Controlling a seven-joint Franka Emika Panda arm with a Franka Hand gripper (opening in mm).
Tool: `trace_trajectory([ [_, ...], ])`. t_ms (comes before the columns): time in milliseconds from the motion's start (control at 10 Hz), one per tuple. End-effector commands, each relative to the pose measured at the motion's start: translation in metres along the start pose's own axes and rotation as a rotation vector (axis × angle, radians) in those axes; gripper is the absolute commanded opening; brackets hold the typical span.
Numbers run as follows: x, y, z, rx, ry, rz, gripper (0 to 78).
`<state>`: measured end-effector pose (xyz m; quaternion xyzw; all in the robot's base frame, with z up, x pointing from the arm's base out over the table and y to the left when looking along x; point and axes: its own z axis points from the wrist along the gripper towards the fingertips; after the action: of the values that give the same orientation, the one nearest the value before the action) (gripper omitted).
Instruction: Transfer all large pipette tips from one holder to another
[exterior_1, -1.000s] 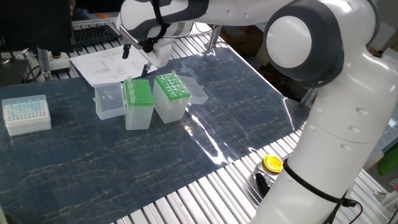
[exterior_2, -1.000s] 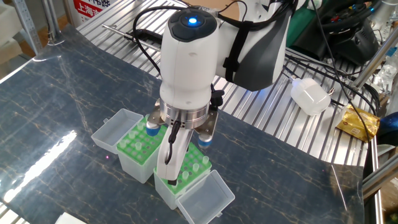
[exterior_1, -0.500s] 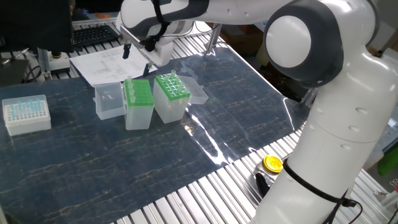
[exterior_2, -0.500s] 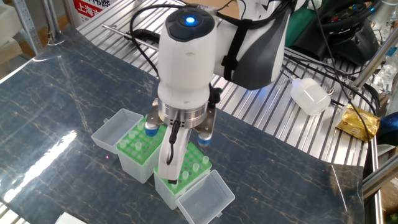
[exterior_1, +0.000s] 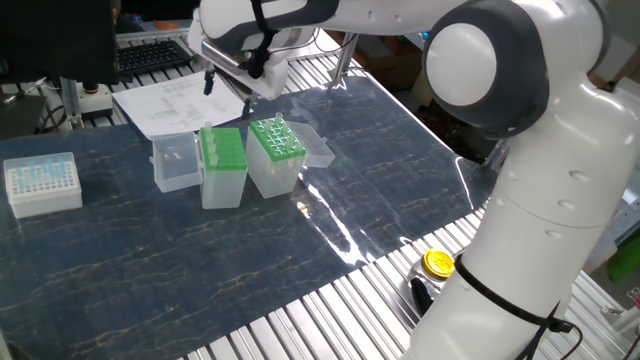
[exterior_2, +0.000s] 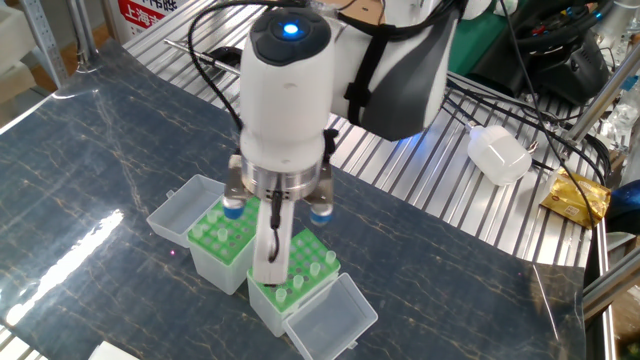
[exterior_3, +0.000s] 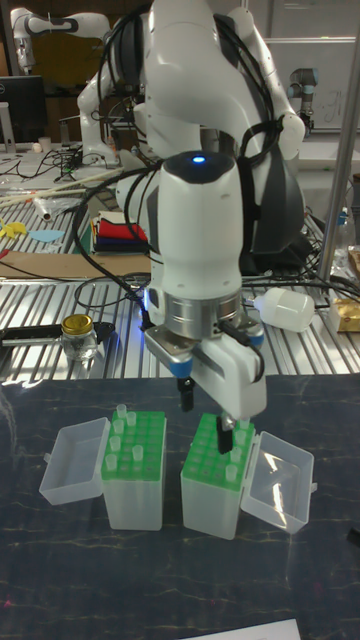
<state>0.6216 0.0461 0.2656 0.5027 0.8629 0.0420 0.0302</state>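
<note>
The gripper (exterior_3: 205, 408) is suspended above the two green-topped boxes; its fingers are wide apart. Large pipette tips (exterior_3: 122, 428) are seated in the holder (exterior_3: 133, 470) and the other box (exterior_3: 217, 475), side by side. Hinged clear lids (exterior_3: 75, 456) flank both; a white box (exterior_1: 42, 184) is set well apart.

We saw the two holders side by side on the table (exterior_1: 380, 200), one holder (exterior_3: 135, 470) left of another (exterior_3: 218, 485) in the tall fixed view, each with an open lid outboard.
</note>
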Motion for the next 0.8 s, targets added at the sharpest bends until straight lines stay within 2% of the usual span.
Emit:
trace_trajectory([
  [100, -0.020, -0.009, 0.003, 0.016, -0.029, -0.014, 77.5],
  [800, -0.052, -0.028, 0.018, 0.027, -0.053, 0.084, 77.5],
])
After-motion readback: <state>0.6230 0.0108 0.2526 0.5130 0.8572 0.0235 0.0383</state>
